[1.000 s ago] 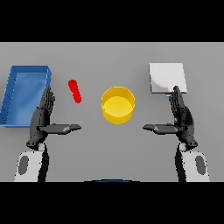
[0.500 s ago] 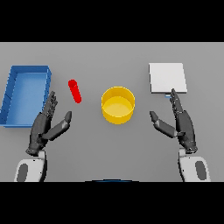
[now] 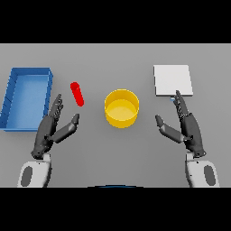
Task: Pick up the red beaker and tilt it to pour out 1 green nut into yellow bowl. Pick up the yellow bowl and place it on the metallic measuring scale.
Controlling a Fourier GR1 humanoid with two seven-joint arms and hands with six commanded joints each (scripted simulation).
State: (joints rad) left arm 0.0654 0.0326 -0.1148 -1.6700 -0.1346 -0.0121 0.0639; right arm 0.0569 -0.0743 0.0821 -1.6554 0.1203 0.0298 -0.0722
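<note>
The red beaker (image 3: 77,94) stands upright on the grey table, left of the yellow bowl (image 3: 122,108). The bowl stands upright at the centre and looks empty. No green nut shows. The metallic scale (image 3: 173,80) is a pale square plate at the back right. My left hand (image 3: 50,129) is open, fingers straight and pointing up toward the beaker, a short way below and left of it. My right hand (image 3: 187,126) is open too, just below the scale's front edge, its fingertips close to that edge.
A blue rectangular tray (image 3: 27,97) sits at the far left, close beside my left hand. Bare grey table lies between the bowl and each hand.
Both hands have barely moved, but their thumbs have swung up from pointing sideways. The right hand's fingertips are still at the scale's front edge. Beaker and bowl have not moved.
</note>
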